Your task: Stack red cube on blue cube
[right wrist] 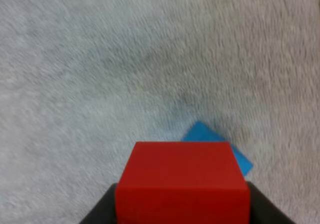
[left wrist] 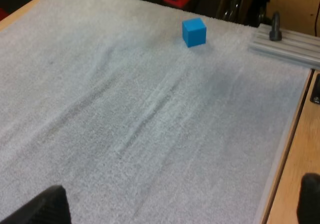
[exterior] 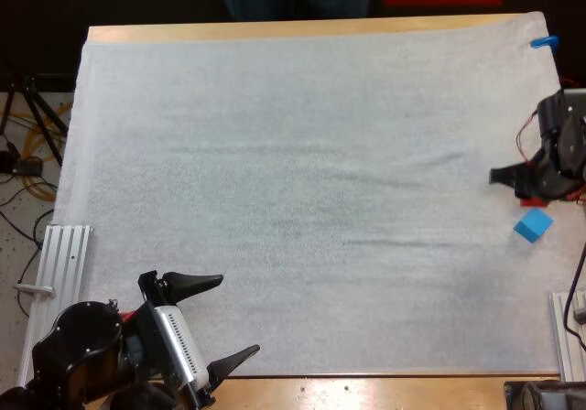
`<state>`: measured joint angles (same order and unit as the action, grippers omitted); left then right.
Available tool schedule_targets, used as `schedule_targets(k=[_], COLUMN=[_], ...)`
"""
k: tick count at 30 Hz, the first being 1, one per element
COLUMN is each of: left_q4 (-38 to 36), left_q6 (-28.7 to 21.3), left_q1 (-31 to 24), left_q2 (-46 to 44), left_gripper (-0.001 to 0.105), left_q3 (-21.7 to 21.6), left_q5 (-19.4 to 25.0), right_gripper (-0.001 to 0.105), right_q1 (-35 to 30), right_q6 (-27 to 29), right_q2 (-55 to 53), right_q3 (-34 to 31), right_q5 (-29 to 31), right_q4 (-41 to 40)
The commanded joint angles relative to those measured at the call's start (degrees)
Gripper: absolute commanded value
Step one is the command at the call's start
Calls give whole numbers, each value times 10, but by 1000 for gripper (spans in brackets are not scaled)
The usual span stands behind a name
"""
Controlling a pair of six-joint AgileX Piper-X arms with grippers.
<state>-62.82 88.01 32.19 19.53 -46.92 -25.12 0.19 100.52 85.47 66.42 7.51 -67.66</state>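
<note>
The right gripper pinches the red cube between its two fingers. It is just beside the blue cube and, in the right wrist view, partly covers it. The pick-up therefore looks done. What seems left is centring the red cube over the blue cube, lowering it and letting go. The left gripper waits well apart from the blue cube, fingers spread on nothing.

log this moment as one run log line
right gripper: shut on red cube, near blue cube | blue cube: on mat | left gripper: open, at mat's near edge | stack: not yet done
</note>
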Motion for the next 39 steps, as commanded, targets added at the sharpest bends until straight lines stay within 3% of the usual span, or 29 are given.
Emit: schedule_targets(k=[1,13,20,39], left_q4=[1,1,1,1], left_q6=[0,0,0,0], left_q1=[3,3,3,3], left_q2=[0,0,0,0], left_gripper=[87,87,87,87], left_q3=[0,0,0,0], left_q5=[1,1,1,1], right_gripper=[22,22,22,22], right_q1=[-3,-40,-71,-72], right_q6=[-9,-40,-40,-43], right_q2=[-5,-5,-5,-5], right_q3=[-14,-51,-52,-85], right_q5=[-5,-6,-50,-52], right_q4=[-4,36,38,63])
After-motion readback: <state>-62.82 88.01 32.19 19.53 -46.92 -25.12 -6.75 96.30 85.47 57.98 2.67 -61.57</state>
